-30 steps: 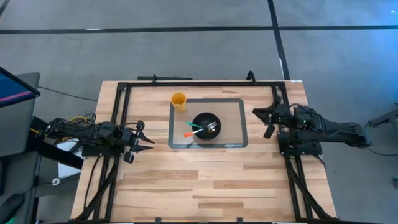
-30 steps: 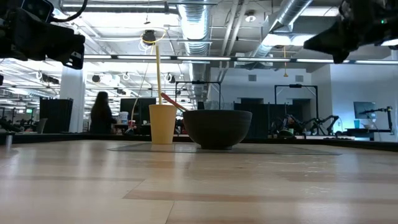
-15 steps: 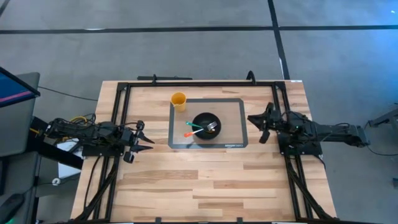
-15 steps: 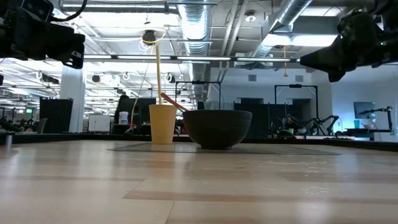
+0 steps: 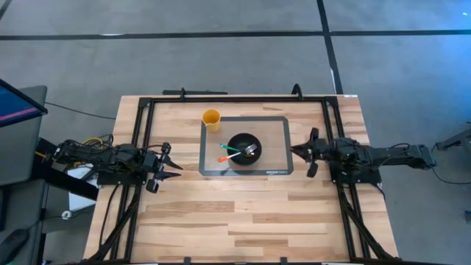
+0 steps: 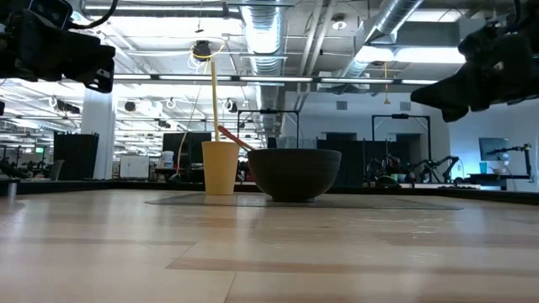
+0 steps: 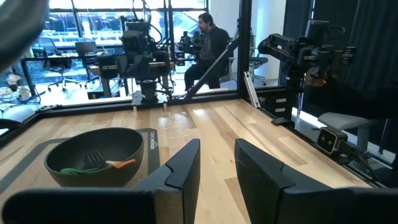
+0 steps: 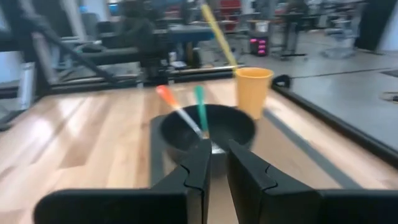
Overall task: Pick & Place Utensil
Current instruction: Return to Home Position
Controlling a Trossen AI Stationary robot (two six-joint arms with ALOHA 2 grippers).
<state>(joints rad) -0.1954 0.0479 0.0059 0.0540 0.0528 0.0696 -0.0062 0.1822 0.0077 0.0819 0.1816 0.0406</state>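
A black bowl (image 5: 243,146) (image 6: 295,172) sits on a grey mat (image 5: 276,129) at mid-table. A green-handled utensil (image 8: 200,102) and an orange-handled one (image 8: 168,96) lie in the bowl, their handles leaning on its rim toward the table's left. A yellow cup (image 5: 212,118) (image 6: 220,167) stands on the mat's far left corner with a long yellow stick (image 6: 214,93) in it. My right gripper (image 5: 304,151) (image 8: 218,155) hovers right of the bowl, pointing at it, open by a narrow gap. My left gripper (image 5: 176,171) (image 7: 217,158) waits open near the table's left edge.
Black frame rails (image 5: 140,132) run along the table's left, far and right edges. Bare wood spreads over the near half (image 5: 243,213). A person (image 7: 208,37) sits in the room beyond the table, and a monitor (image 5: 18,132) stands off the left edge.
My right gripper has moved toward the table's left, closer to the bowl, and has come down. The left arm, bowl, cup and utensils have stayed where they were.
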